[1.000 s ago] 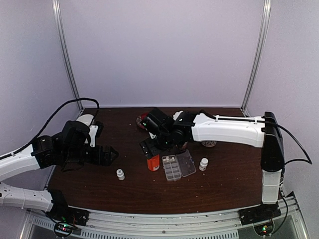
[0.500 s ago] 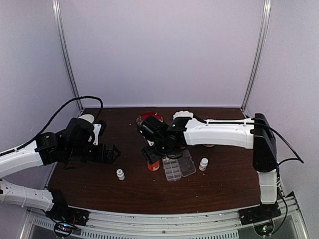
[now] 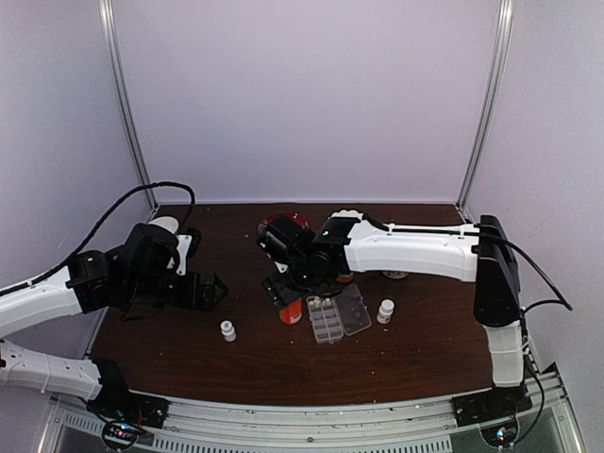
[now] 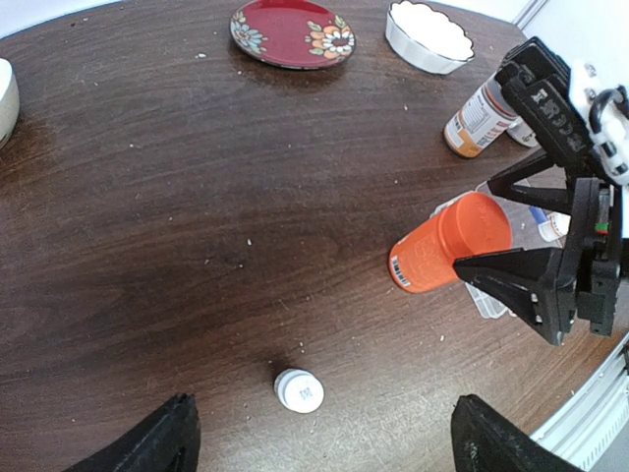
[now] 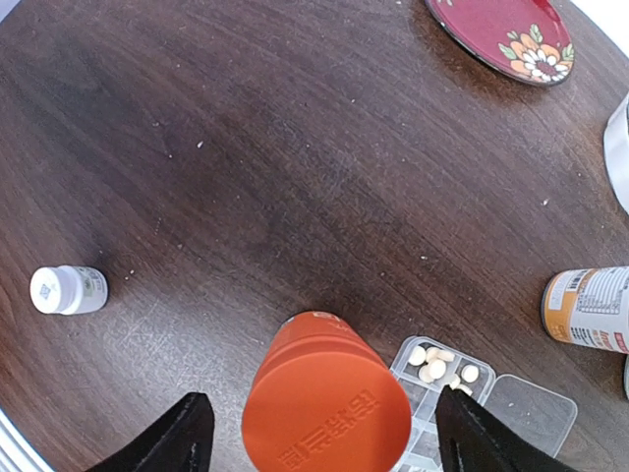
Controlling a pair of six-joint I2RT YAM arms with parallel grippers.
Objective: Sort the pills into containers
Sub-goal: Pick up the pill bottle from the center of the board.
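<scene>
R pincer point(image 5: 322, 398) lowered; pills point(image 5: 437, 366) just right.

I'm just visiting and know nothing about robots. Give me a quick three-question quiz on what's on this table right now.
1. True or false: the lid of the pill box is open.
2. What sits between the fingers of the right hand? A, a spoon; B, the orange bottle; C, a sponge.
3. How many small white bottles appear in the top view?
Key: 1 true. 2 B. 3 two.
</scene>
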